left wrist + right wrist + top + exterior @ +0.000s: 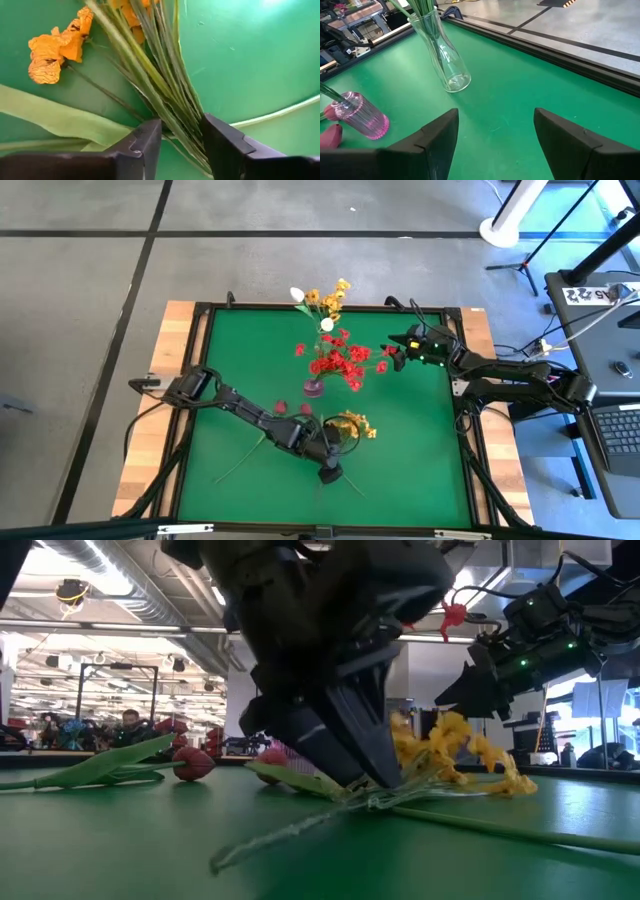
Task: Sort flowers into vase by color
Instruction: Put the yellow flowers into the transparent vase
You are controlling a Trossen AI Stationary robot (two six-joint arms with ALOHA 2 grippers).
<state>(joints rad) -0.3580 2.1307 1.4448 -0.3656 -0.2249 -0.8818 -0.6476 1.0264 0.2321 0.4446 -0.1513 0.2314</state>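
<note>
A yellow-orange flower spray (352, 425) lies on the green mat, its blossoms (52, 50) toward the right edge and its bundle of green stems (170, 100) running toward the near edge. My left gripper (181, 145) slants down over those stems, closing, one finger on each side of the bundle, tips at the mat (365, 780). Two dark red buds (292, 408) lie beside it. Red flowers (340, 360) stand in a pink vase (362, 117). White and yellow ones stand in a clear vase (445, 60). My right gripper (495, 145) waits open near the right edge.
Long green leaves and stems (240, 460) lie on the mat left of my left gripper, and one dark red bud (193, 765) rests among them. A raised black frame (200, 380) borders the mat. Bare mat lies at the near right corner.
</note>
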